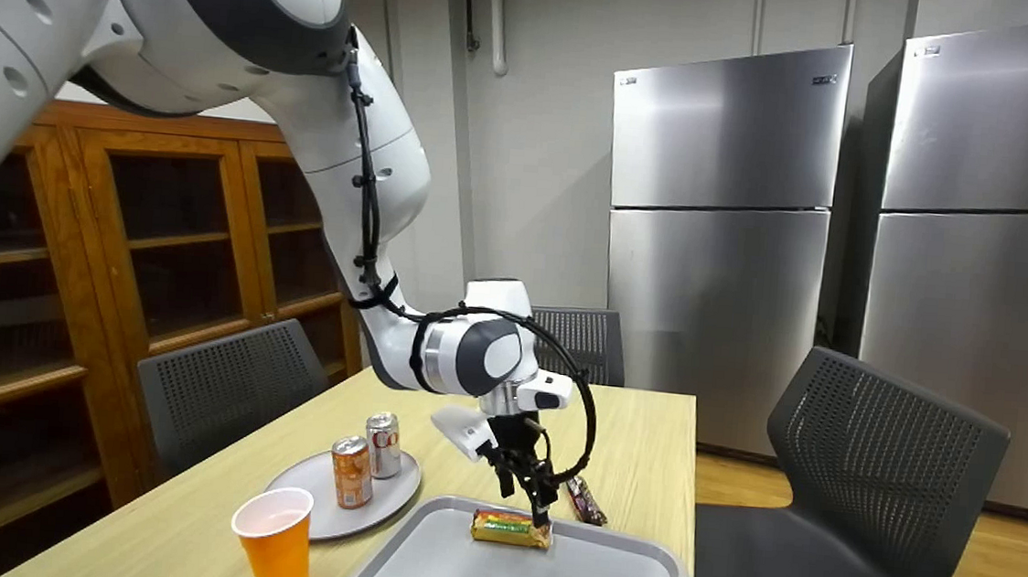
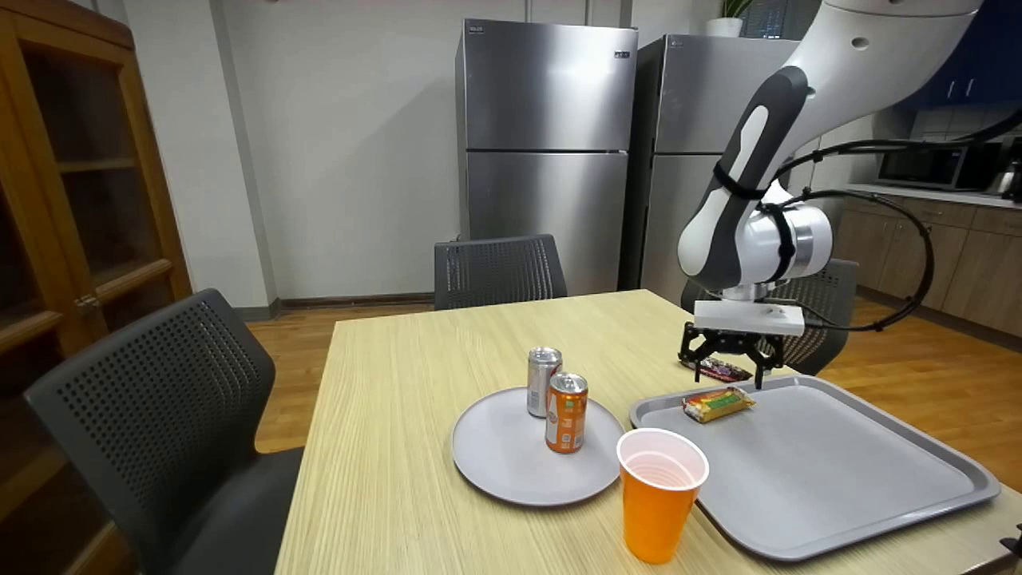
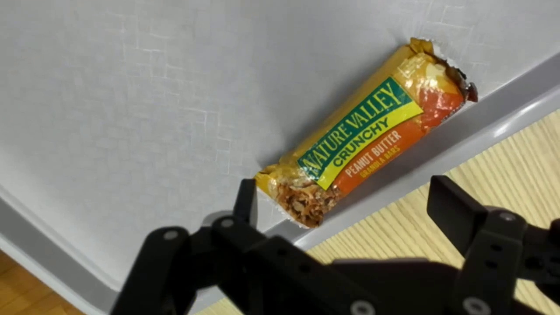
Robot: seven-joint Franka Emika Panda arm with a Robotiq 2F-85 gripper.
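The claw (image 2: 728, 379) hangs low by the far edge of the tray (image 2: 846, 471), fingers spread and pinching nothing, while the granola bar (image 3: 361, 135) lies flat just inside that far rim (image 3: 503, 122), toward the left. The likeliest trouble is a poor grip: in the wrist view only one crinkled end of the granola bar reaches toward the gap, so closing there could catch loose wrapper and let the rest slip or droop. One finger (image 3: 457, 214) shows over the table (image 2: 399, 447) outside the rim, and a straight drop might jam it on that raised edge or tip the tray (how high the fingertips stand is hard to tell). A dark-wrapped bar (image 1: 587, 502) lies on the table just past the far rim, close enough to be nudged. The black cable (image 1: 593, 414) loops wide beside the wrist and could snag in a big turn. To the left, an orange can (image 2: 565, 419) and a silver can (image 2: 543, 375) stand close together on a round plate (image 2: 495, 455), with an orange cup (image 2: 656, 511) nearer, beside the tray; a low leftward sweep would risk toppling them.
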